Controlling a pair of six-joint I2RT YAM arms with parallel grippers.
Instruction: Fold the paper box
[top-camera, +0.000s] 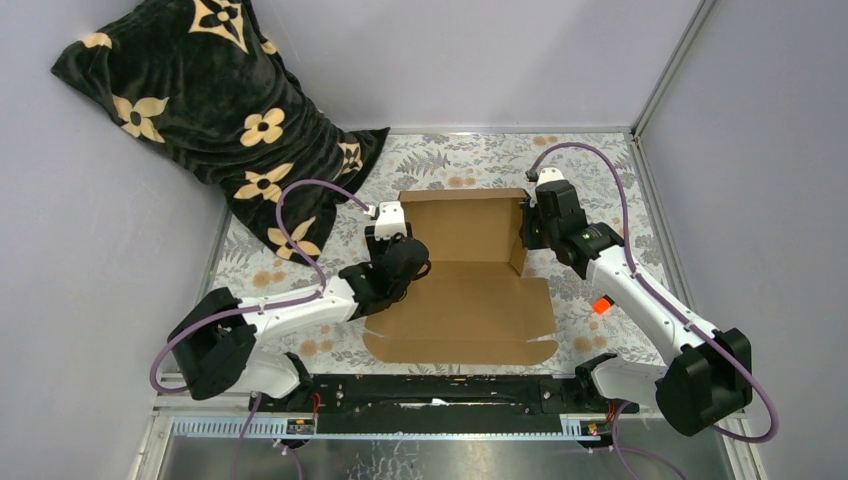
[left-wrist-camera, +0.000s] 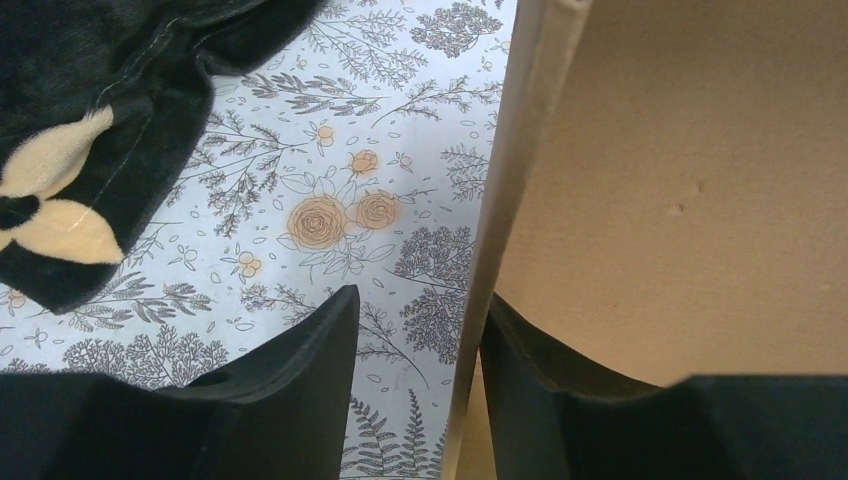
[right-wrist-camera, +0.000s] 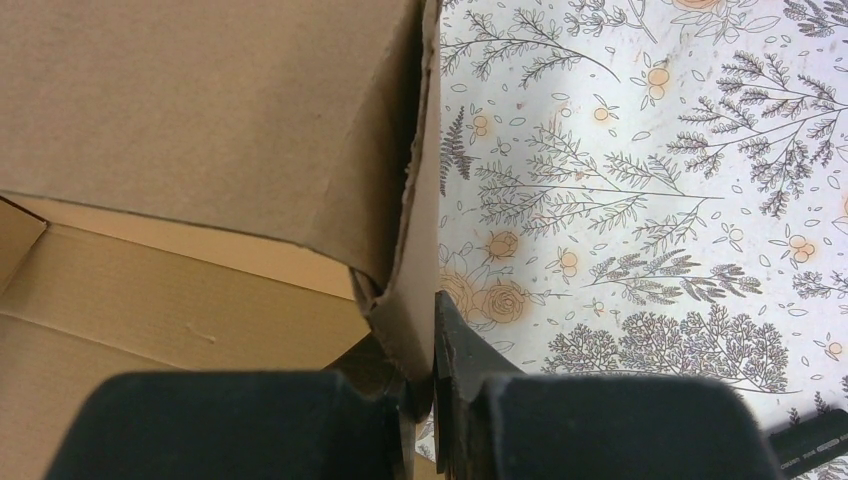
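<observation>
L gripper (left-wrist-camera: 422, 300) straddles the paper box (top-camera: 465, 290) at its left wall, jaws apart w/ slack, not clamping. R gripper (right-wrist-camera: 420, 350) is pinched narrow on the right wall. Box sits mid-table (top-camera: 460, 155), front panel flat toward the bases. Cardboard prob. light, stiff, springy at creases, so grip wall edges nr corners. Orange marker (top-camera: 601, 305) lies right of box. Dark floral blanket (top-camera: 220, 110) beyond, back-left; could crowd that side.

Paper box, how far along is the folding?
Done: on the paper box, the far walls stand. In hand: the left gripper straddles the left wall, open; the right gripper pinches the right wall. Left: the near flap lies flat, unfolded.
</observation>
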